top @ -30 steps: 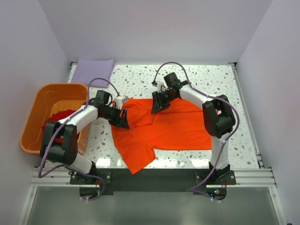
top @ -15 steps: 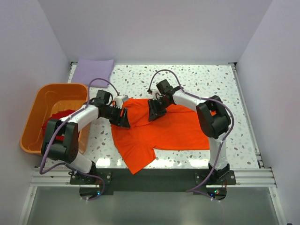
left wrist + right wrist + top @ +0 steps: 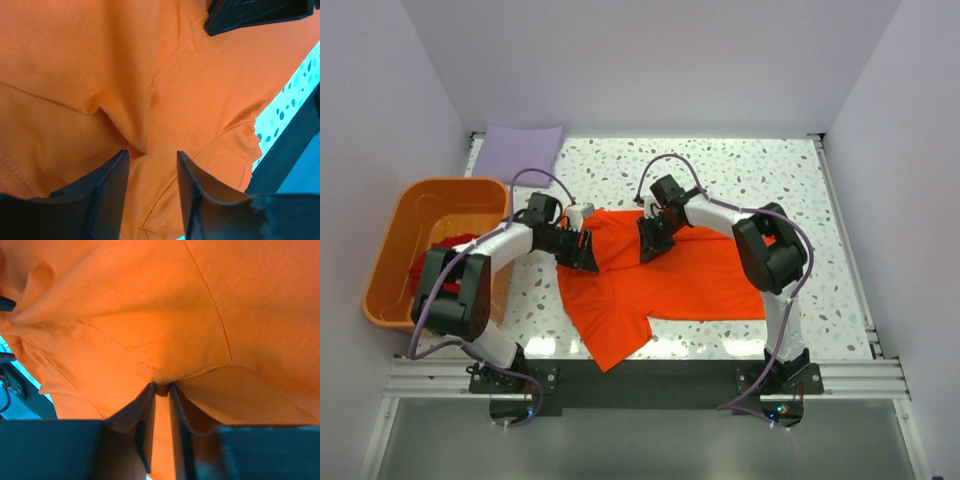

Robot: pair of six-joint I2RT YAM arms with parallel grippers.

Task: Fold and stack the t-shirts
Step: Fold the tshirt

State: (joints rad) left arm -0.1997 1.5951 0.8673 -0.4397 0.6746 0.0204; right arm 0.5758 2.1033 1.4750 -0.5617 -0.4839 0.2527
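**A:** What has the right tool (image 3: 161,386) got?

**B:** It is clenched on a small pinch of the bright orange soft-cloth t-shirt (image 3: 700,275), right at a seam, its fingers all but touching. The left tool (image 3: 152,152) is still open over a thicker, puckered ridge of the same shirt. A gap shows between its fingers, and creases run into that gap, but it is still closing and does not grip the cloth yet.

**A:** Why go for two holds so near each other?

**B:** From above, both tools sit on the half of the shirt nearer the rigid orange plastic tub (image 3: 380,270), the left one closest to it. Two holds along one side would likely let the arms lift that side together and carry it over in a fold without the cloth sagging between them.

**A:** And the shirt itself?

**B:** It is spread mostly flat on the white speckled counter (image 3: 740,170), just beside the tub.

**A:** The others?

**B:** A darker red crumpled t-shirt (image 3: 440,250) waits inside the tub. A pale lavender t-shirt (image 3: 520,150) lies as a neat rectangle just beyond the tub and is probably the base of the stack.
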